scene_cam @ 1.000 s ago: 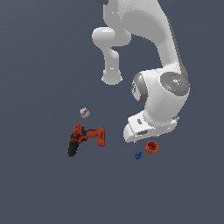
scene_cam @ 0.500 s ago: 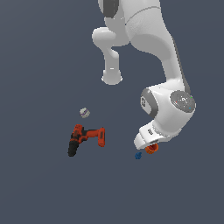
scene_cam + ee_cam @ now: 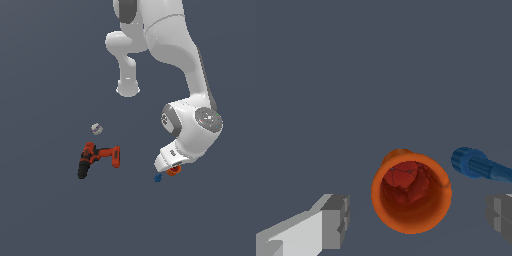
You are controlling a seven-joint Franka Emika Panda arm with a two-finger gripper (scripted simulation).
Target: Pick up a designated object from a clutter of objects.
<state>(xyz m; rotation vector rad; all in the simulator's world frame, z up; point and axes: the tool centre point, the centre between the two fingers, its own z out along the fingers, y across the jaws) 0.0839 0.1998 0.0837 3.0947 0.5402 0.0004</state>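
Spread wide, the gripper (image 3: pixel 413 217) has one finger (image 3: pixel 331 222) on each side of the small orange cup (image 3: pixel 411 192) and touches it with neither, which looks like the stance for a grasp not yet made. The wrist view looks straight down into the cup's open mouth, so the cup appears to stand upright on the dark grey table (image 3: pixel 45 215) with its rim up, and the jaws seem set to close across its round wall. Just beside the cup lies the tiny blue piece (image 3: pixel 476 164), close to the far finger (image 3: pixel 499 215); a closing jaw could nudge it, in my judgement. In the exterior view the arm's wrist hides only the upper part of the cup (image 3: pixel 173 171), which sits toward the exterior view's right and lower half of the table, with the blue piece (image 3: pixel 158 177) next to it. Well apart, toward the exterior view's left, lies the red-and-black power drill (image 3: pixel 97 159) on its side, and beyond it the small grey-white round object.
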